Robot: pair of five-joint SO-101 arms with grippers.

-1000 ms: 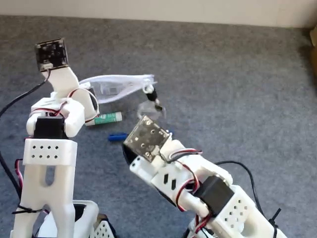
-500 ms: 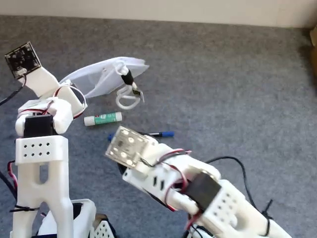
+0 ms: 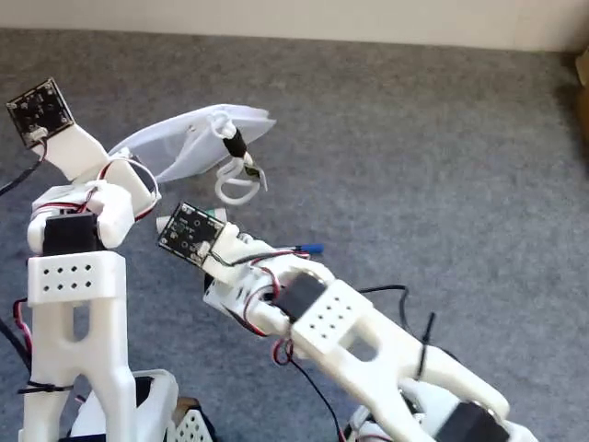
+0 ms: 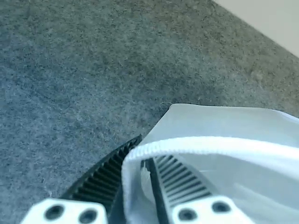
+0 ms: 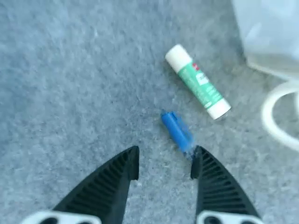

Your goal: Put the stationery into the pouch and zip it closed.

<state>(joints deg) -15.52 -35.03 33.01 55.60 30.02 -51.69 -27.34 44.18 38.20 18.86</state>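
White fabric pouch [image 3: 189, 143], contents unclear, rim clamped in left gripper [image 4: 145, 156]. Right gripper [image 5: 166, 156] spread over blue pen [image 5: 176, 132]; glue stick [image 5: 197, 81] near.

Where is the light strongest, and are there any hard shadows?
High view: soft, even light, no hard shadows on the carpet. Left wrist view: the white pouch is the brightest part. Right wrist view: no glare on the glue stick, no hard shadow beside it.

My gripper [image 4: 144, 156] clamps the ribbed rim of the white pouch [image 4: 229, 140], grey carpet [image 4: 70, 70] behind.
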